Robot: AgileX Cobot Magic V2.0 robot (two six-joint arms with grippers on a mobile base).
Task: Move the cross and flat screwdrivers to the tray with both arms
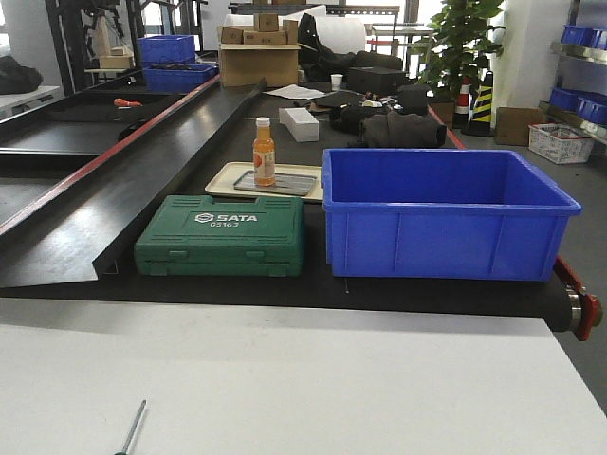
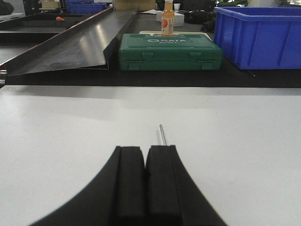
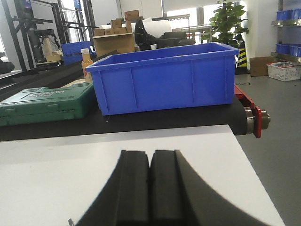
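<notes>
Steel-shafted screwdriver [image 1: 134, 424], green handle (mostly cropped); both jaws closed, seemingly empty.

We record two carrying surfaces. Nearest is a white table [image 1: 379, 379]. One screwdriver [image 1: 131, 428] lies directly on it at the near left, its slim steel shaft angled away and its handle cut off by the frame edge.

Beyond the table's far edge runs a black belt [image 1: 427, 292], with a red end bracket [image 1: 586, 320] at its near right corner. Directly on the belt we note:
- a green SATA case [image 1: 220, 235], lid shut, near left
- a blue bin [image 1: 441, 213] just right of the case
- a beige tray [image 1: 216, 182] behind the case
- farther off, a white box [image 1: 299, 123], dark bags [image 1: 403, 130] and a cardboard box [image 1: 258, 64]
</notes>
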